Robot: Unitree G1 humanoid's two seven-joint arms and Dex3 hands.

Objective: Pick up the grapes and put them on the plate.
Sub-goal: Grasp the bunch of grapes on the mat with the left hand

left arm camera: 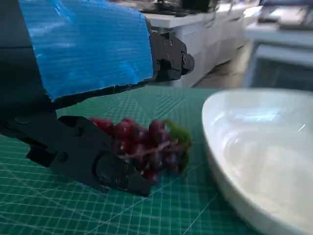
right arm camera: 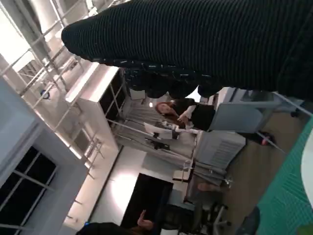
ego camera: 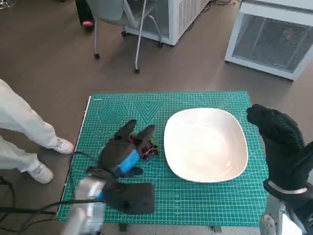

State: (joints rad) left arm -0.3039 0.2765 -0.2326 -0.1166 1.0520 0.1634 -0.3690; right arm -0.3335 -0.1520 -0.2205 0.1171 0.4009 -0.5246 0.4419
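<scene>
Blue tape marks my left hand [ego camera: 123,159], low over the green mat [ego camera: 205,196] on the tabletop, left of the plate [ego camera: 205,144]. Its fingers [left arm camera: 93,156] straddle the grapes [left arm camera: 146,144], one in front and one behind, so a closing squeeze would trap the bunch between them. I judge they are not yet clamped: the bunch lies on the mat, and the wrist view shows the near finger touching or just beside it, so I call the hand released, holding nothing. The grapes sit just beside the plate's left rim, which keeps the carry short. The plate is bare, waiting. My right hand [ego camera: 281,142] hangs raised beyond the plate's right edge, gloved fingers held together and empty, parked clear so it won't block the placing.
</scene>
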